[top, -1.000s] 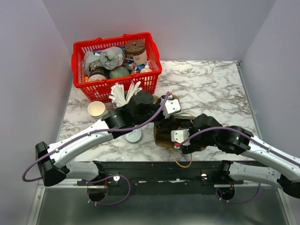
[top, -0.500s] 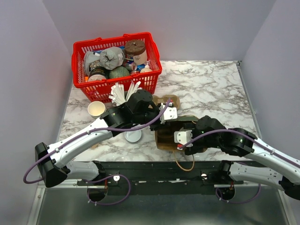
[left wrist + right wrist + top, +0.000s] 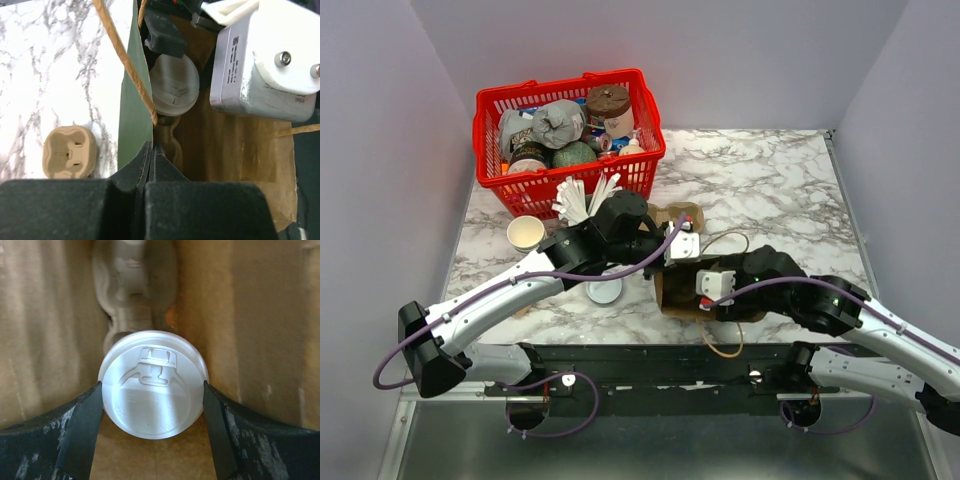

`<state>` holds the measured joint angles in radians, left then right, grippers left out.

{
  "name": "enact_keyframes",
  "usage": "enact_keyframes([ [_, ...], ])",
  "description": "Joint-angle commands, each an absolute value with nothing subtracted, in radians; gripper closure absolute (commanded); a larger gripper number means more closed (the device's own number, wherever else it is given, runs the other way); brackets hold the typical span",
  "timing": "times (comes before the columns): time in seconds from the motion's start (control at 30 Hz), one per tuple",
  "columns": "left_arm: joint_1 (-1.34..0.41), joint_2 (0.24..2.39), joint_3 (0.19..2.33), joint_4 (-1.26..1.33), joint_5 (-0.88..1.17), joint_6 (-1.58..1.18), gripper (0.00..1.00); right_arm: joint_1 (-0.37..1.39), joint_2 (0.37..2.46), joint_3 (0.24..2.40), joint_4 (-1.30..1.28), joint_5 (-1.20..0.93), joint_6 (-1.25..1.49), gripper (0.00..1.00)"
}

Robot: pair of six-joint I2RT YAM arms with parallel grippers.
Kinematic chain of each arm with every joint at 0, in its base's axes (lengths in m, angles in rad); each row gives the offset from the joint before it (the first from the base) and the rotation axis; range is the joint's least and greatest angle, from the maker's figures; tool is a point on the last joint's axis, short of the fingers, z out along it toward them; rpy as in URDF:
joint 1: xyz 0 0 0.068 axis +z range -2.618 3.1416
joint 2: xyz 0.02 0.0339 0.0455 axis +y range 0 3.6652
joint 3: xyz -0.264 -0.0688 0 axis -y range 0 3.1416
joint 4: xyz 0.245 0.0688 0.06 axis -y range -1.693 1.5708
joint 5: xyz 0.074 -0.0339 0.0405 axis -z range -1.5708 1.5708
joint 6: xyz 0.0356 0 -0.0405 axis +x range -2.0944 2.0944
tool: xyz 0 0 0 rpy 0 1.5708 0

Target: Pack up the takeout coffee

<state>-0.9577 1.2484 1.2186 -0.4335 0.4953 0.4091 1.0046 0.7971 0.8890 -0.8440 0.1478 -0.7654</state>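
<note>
The takeout coffee [image 3: 153,384], a cup under a round white lid, stands inside the brown paper bag [image 3: 678,297]. My right gripper [image 3: 152,405] is shut on it, a finger pressed to each side of the lid. In the left wrist view the same lid [image 3: 174,85] shows deep in the bag, under the right gripper's grey body. My left gripper [image 3: 151,150] is shut on the bag's far rim [image 3: 135,105], pinching the paper wall. A moulded pulp carrier [image 3: 131,295] lies in the bag behind the cup. From the top view the cup is hidden.
A red basket [image 3: 560,85] full of groceries stands at the back left. White stirrers [image 3: 585,200], a lidless paper cup [image 3: 526,233] and a loose flat lid [image 3: 605,291] lie left of the bag. A second pulp carrier [image 3: 70,152] sits on the marble table beside the bag.
My left gripper has come down onto the bag's rim and shut on it. The right arm has shifted slightly to the right with the cup.
</note>
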Motion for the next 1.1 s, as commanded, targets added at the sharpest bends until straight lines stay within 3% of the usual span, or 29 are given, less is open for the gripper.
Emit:
enact_keyframes([
  [0.0,-0.960,1.261,1.246,-0.393,0.417,0.508,1.00,0.971,0.793,0.920,-0.787,0.204,-0.784,0.99],
  [0.37,-0.960,1.258,1.247,-0.267,0.255,0.669,1.00,0.943,0.839,0.957,-0.706,0.163,-0.792,0.99],
  [0.57,-0.979,1.212,1.118,-0.198,0.242,0.716,1.00,0.945,0.815,0.890,-0.698,0.097,-0.776,0.99],
  [1.07,-0.960,1.224,1.094,-0.034,0.161,0.836,1.00,0.945,0.870,0.908,-0.574,0.172,-0.859,0.99],
])
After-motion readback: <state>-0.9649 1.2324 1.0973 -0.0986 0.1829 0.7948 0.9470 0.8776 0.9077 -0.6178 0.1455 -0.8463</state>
